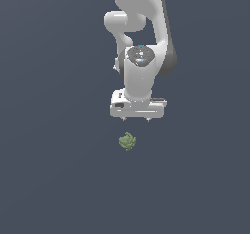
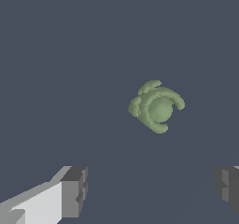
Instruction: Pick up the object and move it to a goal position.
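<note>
The dark slate-blue bench [image 1: 53, 179] fills both views, flat and unmarked. Over it stands my white arm [image 1: 141, 43], bent downward, with my jaws [image 1: 135, 118] pointing at the surface; the wrist view shows them spread wide, one grey fingertip [image 2: 74, 190] at one side of the picture and the other fingertip [image 2: 228, 188] far across from it, with nothing between them.

The object [image 1: 127, 141] is much smaller than my hand: a muted olive-green clump, roughly round and lumpy. In the wrist view it [image 2: 157, 106] looks like a smooth pale-green ball wrapped in curling leaf-like lobes, one arc hooking around its edge. It lies on the bench, near my jaws but apart from them, just below them in the exterior view. No container shows in either view.
</note>
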Robot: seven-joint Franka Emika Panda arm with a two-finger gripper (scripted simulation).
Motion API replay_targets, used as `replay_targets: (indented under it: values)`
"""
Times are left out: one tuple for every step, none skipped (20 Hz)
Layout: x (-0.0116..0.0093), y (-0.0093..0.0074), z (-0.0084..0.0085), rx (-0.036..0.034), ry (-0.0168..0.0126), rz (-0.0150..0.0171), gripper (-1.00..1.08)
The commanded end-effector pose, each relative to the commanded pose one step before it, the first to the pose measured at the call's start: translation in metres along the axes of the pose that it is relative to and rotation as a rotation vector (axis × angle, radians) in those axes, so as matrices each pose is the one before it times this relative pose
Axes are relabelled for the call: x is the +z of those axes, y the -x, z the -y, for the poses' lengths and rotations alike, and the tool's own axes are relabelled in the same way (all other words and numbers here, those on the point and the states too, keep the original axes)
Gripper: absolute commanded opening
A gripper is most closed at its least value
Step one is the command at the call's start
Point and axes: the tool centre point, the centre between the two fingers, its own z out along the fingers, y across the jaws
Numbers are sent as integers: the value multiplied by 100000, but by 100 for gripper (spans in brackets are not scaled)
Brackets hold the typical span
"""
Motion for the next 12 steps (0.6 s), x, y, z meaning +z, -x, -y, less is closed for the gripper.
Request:
replay_targets:
  values:
    - [449,-314,-192,4070,22,-13,100]
    - [211,-156,-84,1954,16,-22,100]
    - [228,-169,-90,2103,23,-26,100]
    - [245,-181,-92,2249,31,-31,100]
    - [263,-194,-96,2399,40,-37,100]
    - [281,-207,-98,2547,50,-43,100]
    - [299,-220,-100,2696,62,-51,100]
    - [318,-233,-101,2844,74,-61,100]
    - [333,-243,-101,2966,87,-71,100]
    - [337,-245,-96,2975,97,-80,100]
    - [338,-245,-91,2971,106,-90,100]
    - [340,-245,-85,2965,114,-99,100]
